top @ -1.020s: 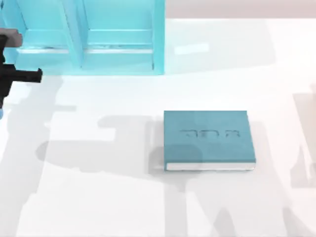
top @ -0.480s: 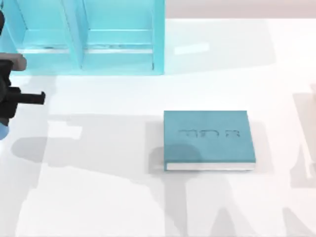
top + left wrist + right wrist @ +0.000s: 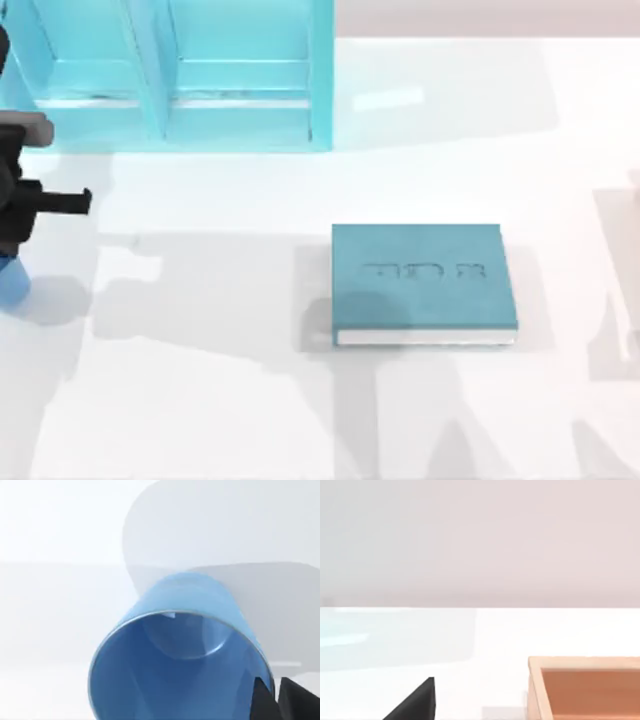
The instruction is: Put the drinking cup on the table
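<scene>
The drinking cup (image 3: 10, 283) is a small blue cylinder at the far left edge of the top view, just below my left gripper (image 3: 9, 252). Its shadow lies right beside it on the white table (image 3: 220, 400). In the left wrist view the drinking cup (image 3: 180, 650) has its open mouth turned toward the camera. There my left gripper (image 3: 277, 700) is shut on the cup's rim. I cannot tell whether the cup's base touches the table. A black part of my right gripper (image 3: 415, 705) shows low in the right wrist view, off to the left.
A teal book (image 3: 422, 282) lies flat right of the table's middle. A light-blue shelf unit (image 3: 180, 75) stands at the back left. A wooden box (image 3: 585, 687) sits near my right arm. Open white surface stretches between the cup and the book.
My left arm has come toward the front along the left edge. More of the cup shows under it now, and the cup's shadow has drawn in close beside it.
</scene>
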`<state>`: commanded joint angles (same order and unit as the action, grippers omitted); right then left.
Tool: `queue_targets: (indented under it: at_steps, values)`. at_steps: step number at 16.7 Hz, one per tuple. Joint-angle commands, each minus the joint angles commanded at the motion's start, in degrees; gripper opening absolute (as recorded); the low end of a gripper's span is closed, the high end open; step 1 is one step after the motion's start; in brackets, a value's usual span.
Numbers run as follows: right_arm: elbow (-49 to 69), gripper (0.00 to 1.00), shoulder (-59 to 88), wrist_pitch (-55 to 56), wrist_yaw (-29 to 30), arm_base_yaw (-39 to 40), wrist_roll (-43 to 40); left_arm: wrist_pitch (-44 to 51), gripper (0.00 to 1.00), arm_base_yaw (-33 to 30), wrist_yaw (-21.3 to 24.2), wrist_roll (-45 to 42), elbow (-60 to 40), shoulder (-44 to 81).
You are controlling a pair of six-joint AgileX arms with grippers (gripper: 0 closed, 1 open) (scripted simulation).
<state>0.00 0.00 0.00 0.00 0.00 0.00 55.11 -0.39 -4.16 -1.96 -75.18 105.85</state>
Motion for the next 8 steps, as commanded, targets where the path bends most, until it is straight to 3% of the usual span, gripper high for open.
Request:
queue_targets:
  at_steps: [8]
  values:
    - [0.0,1.0,0.0,0.0,0.0,0.0,0.0,0.0,0.9,0.0,0.0,0.0,0.0,0.0]
